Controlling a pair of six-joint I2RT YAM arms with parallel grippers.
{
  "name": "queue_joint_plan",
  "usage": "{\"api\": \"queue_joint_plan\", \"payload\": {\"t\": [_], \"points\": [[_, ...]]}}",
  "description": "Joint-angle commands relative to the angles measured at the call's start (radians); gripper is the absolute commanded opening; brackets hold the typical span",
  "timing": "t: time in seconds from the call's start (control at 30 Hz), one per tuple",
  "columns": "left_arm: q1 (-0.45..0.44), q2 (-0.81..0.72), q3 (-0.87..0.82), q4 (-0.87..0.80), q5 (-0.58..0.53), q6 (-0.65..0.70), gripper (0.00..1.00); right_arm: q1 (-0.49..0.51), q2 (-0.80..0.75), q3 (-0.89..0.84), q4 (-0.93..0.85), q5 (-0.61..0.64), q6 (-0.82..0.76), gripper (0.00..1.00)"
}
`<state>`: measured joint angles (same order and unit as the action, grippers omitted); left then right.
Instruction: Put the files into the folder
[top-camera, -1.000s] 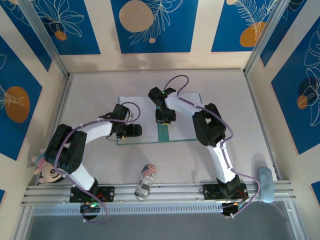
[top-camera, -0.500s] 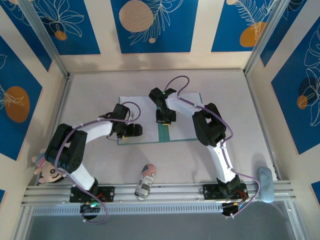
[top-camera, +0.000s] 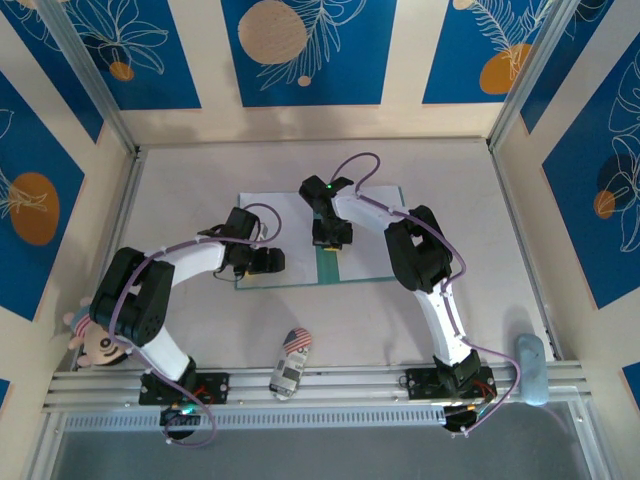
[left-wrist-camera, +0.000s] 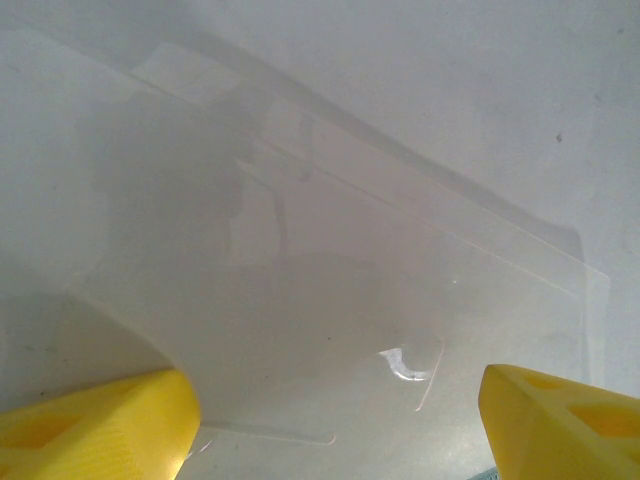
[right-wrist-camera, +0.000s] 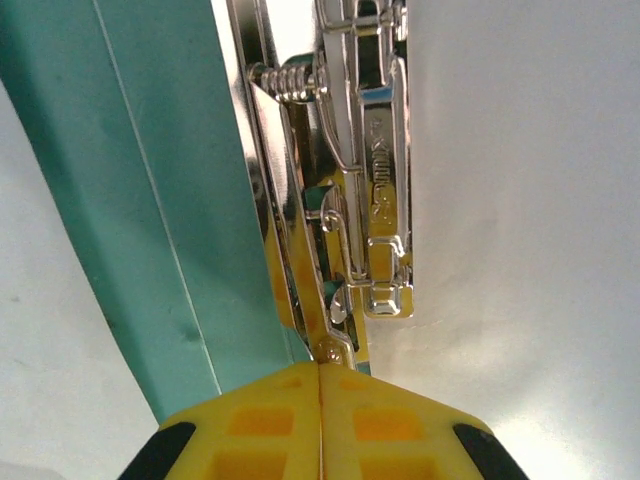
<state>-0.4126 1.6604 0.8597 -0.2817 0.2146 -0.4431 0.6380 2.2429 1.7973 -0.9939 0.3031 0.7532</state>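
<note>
The teal-green folder (top-camera: 326, 268) lies open mid-table, its leaves almost covered by two white files (top-camera: 285, 222) (top-camera: 372, 245). My right gripper (top-camera: 330, 242) sits over the centre crease. In the right wrist view, its yellow fingers (right-wrist-camera: 380, 420) are shut together, tips against the end of a chrome spring clip (right-wrist-camera: 375, 150) on the teal spine (right-wrist-camera: 130, 180). My left gripper (top-camera: 268, 262) is at the left leaf's near edge. Its fingers (left-wrist-camera: 100, 425) are spread wide and open above a white sheet (left-wrist-camera: 330, 250) with nothing between them.
A toy car (top-camera: 290, 366) lies near the front rail, between the arm bases. A doll (top-camera: 92, 340) sits at the left edge. A pale blue object (top-camera: 530, 368) rests on the rail at the right. Walls enclose the table on three sides.
</note>
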Motion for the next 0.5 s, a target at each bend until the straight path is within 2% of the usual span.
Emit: {"api": "queue_joint_plan", "payload": {"t": [0.0, 0.47], "points": [[0.001, 0.098, -0.071, -0.19, 0.022, 0.0, 0.79, -0.031, 0.065, -0.052, -0.035, 0.008, 0.021, 0.09], [0.001, 0.101, -0.071, -0.193, 0.017, -0.003, 0.79, -0.043, 0.064, -0.068, 0.013, -0.058, 0.009, 0.09]]}}
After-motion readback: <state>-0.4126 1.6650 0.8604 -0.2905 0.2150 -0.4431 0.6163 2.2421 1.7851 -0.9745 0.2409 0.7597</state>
